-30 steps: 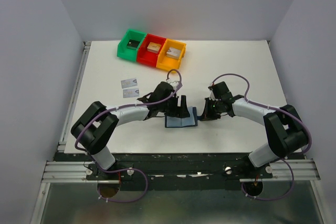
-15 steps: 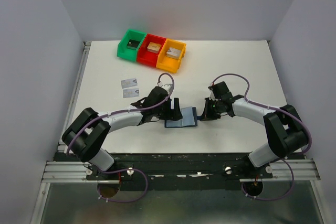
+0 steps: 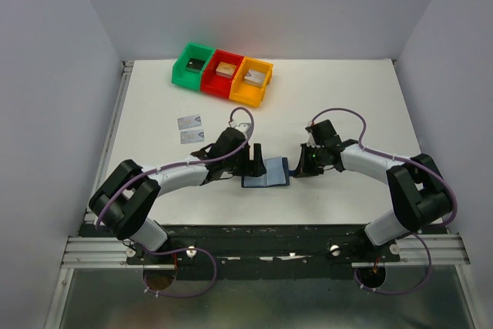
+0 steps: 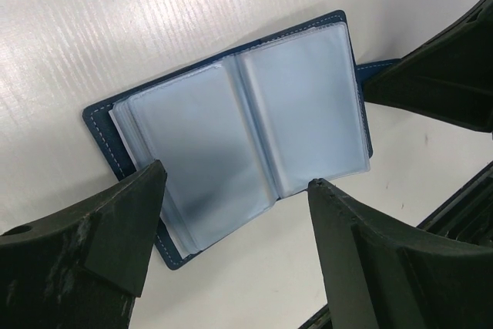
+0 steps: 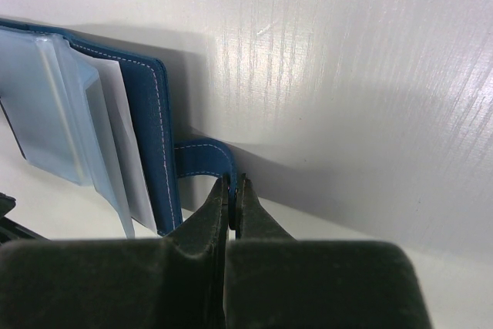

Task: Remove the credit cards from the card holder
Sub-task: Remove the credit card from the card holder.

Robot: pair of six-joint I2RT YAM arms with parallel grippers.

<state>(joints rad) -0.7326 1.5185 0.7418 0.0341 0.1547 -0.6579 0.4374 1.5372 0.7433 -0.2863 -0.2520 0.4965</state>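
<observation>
The navy card holder (image 3: 267,174) lies open on the white table, its pale blue plastic sleeves (image 4: 239,117) facing up. No card shows in the facing sleeves. My left gripper (image 3: 256,162) hangs open just above the holder's left half (image 4: 237,178), one finger (image 4: 115,221) on each side and nothing between them. My right gripper (image 5: 233,190) is shut on the holder's strap tab (image 5: 202,158) at its right edge (image 3: 299,167). Two silver-grey credit cards (image 3: 189,122) (image 3: 189,136) lie flat on the table behind the left arm.
Green (image 3: 192,64), red (image 3: 222,75) and orange (image 3: 254,78) bins stand in a row at the back left, each with a small block inside. Side walls close the table (image 3: 362,98) on both sides.
The left gripper has slid a little to the left over the holder and its arm has dropped lower. The right gripper and holder have not moved.
</observation>
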